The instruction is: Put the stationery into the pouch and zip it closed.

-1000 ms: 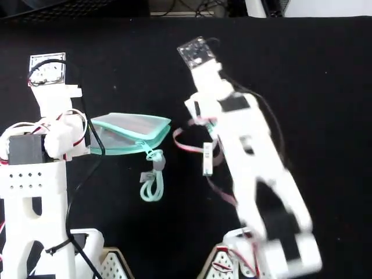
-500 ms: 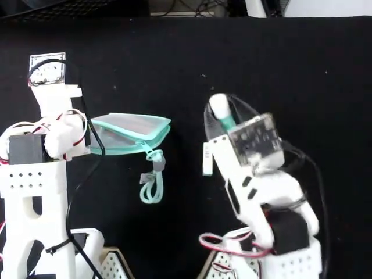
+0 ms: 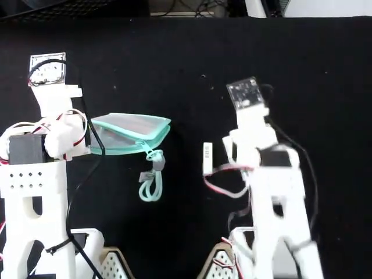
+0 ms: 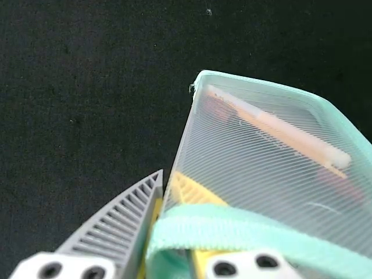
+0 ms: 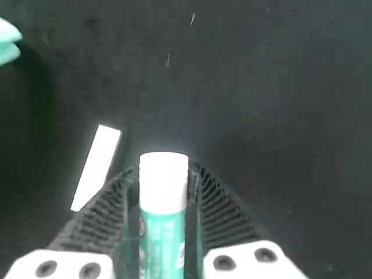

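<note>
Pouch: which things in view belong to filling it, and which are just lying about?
Job: pouch, held by left tool; pen inside it; glue stick in right tool; white eraser on the table.
Lying about: cables beyond the table's far edge.

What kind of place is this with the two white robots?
Probably a robotics lab bench. The left arm holds a teal pouch and the right arm holds a green-and-white tube. Both stand at a black table, with loose wires showing.
</note>
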